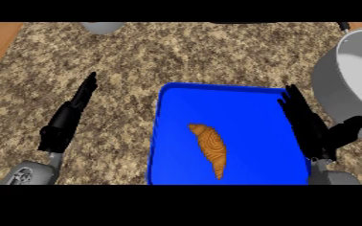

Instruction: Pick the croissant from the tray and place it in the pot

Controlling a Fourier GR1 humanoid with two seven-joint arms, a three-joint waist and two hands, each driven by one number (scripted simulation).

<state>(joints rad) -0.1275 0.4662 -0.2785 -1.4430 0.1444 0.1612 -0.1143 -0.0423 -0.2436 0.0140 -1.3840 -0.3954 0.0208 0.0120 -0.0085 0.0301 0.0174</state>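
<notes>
croissant (210, 149) on tray (233, 100), left of right hand (305, 122)

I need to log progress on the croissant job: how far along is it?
Nothing looks done: the croissant lies on the blue tray. The right hand, open, is at the tray's right edge; the left hand is open. Grasping and moving it to the pot remain.

A speckled brown stone counter (184, 52) carries everything here. A blue tray (247, 105) sits flat on it toward the near right. Just beside the tray, at the right edge, stands a grey pot (339, 81), partly cut off. At the far edge, a small grey object (104, 27) peeks in, too cropped to identify.
</notes>
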